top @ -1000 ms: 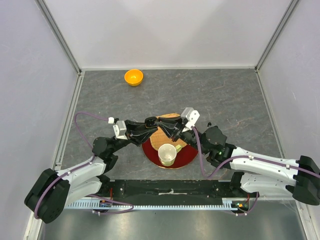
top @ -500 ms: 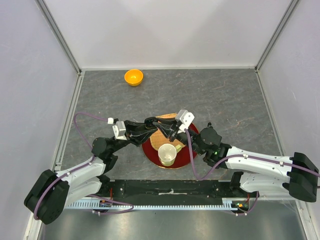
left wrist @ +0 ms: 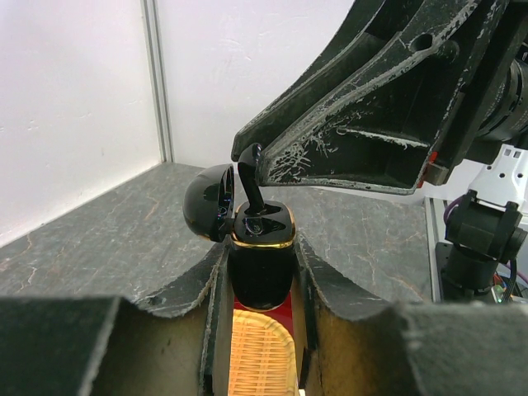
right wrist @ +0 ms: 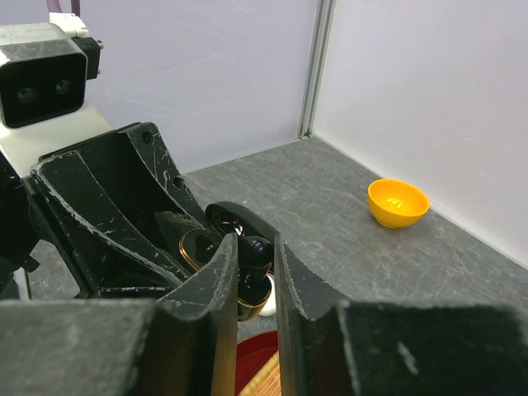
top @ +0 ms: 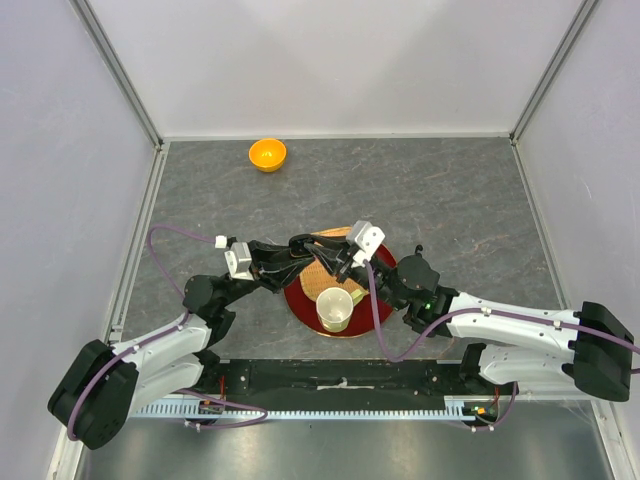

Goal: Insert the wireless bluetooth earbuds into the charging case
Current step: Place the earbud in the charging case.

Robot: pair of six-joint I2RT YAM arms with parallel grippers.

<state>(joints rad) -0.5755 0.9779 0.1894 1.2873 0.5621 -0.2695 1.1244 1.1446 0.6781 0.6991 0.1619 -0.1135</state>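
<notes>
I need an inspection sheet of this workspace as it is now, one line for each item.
Surface: grey table, stone pattern.
Job's things: charging case, lid open; black earbud, stem down at its opening; other earbuds not seen.
Clutter: orange bowl at the back; cream cup on red plate.
Grippers: left gripper shut on the case; right gripper shut on the earbud.
Cables: purple cables along both arms.
Surroundings: white walls.

Black earbud point(left wrist: 250, 183) upright in mouth of open-lidded black charging case point(left wrist: 261, 268)
</notes>
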